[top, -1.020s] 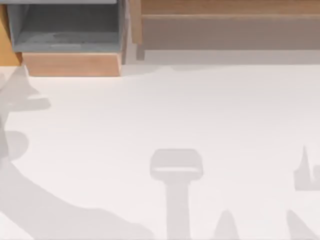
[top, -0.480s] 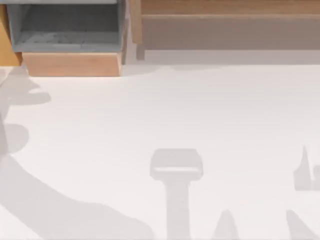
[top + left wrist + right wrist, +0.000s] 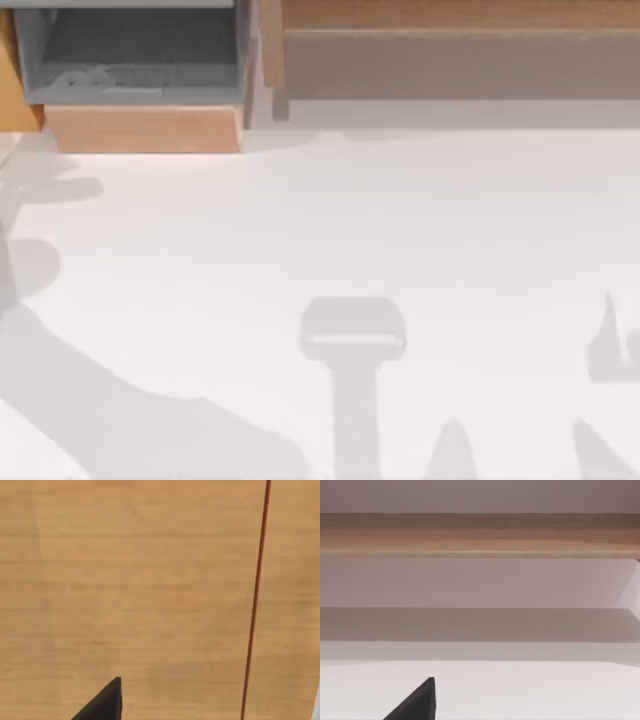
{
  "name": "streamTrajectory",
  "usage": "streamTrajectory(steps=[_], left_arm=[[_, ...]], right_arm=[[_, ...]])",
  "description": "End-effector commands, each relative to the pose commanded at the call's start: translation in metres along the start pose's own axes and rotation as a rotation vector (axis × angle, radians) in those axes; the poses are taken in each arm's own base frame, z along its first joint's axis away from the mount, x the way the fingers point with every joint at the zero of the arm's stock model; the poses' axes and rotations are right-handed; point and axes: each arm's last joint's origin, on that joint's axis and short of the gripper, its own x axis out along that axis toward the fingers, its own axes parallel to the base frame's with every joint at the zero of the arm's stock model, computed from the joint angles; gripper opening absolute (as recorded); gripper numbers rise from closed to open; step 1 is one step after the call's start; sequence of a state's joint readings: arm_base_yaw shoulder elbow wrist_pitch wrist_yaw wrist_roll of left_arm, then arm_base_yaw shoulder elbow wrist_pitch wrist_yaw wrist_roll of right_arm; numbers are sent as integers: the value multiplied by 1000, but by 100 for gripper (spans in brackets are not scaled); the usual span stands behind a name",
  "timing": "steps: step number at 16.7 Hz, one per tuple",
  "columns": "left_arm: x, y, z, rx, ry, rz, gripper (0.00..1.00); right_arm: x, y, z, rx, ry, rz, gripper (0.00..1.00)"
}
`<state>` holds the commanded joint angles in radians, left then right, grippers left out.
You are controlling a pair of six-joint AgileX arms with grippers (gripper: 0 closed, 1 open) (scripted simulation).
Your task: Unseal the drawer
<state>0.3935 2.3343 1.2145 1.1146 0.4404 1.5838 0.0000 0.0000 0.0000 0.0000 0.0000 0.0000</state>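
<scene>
Drawer (image 3: pixel 140 85) is seen closed at the table's (image 3: pixel 400 250) far left, an open grey compartment above its wooden front panel (image 3: pixel 145 130). It is judged rigid, sliding on rails, best held at the front's edge. Finger states cannot be told.

- Rendered simulation bench, not a lived-in room: flat shading.
- Plain white table (image 3: pixel 420 230) across the whole top view, bare but for soft grey shadows.
- Wooden cabinet (image 3: pixel 450 50) along the far edge, light grain, no hardware or labels.
- Drawer (image 3: pixel 140 128) closed at far left, open grey compartment above, wood front.
- Close wood panel (image 3: pixel 130 590) with one thin dark seam in the left wrist view.
- Blank pale wall (image 3: pixel 480 495) above the cabinet in the right wrist view.
</scene>
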Motion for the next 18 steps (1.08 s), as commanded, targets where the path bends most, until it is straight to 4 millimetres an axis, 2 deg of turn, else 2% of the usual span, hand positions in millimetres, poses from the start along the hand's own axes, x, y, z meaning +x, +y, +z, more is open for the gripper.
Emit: streamTrajectory(steps=[11, 18], left_arm=[[0, 0, 0, 0, 0, 0, 2], [0, 0, 0, 0, 0, 0, 0]], right_arm=[[0, 0, 0, 0, 0, 0, 100], [0, 0, 0, 0, 0, 0, 100]])
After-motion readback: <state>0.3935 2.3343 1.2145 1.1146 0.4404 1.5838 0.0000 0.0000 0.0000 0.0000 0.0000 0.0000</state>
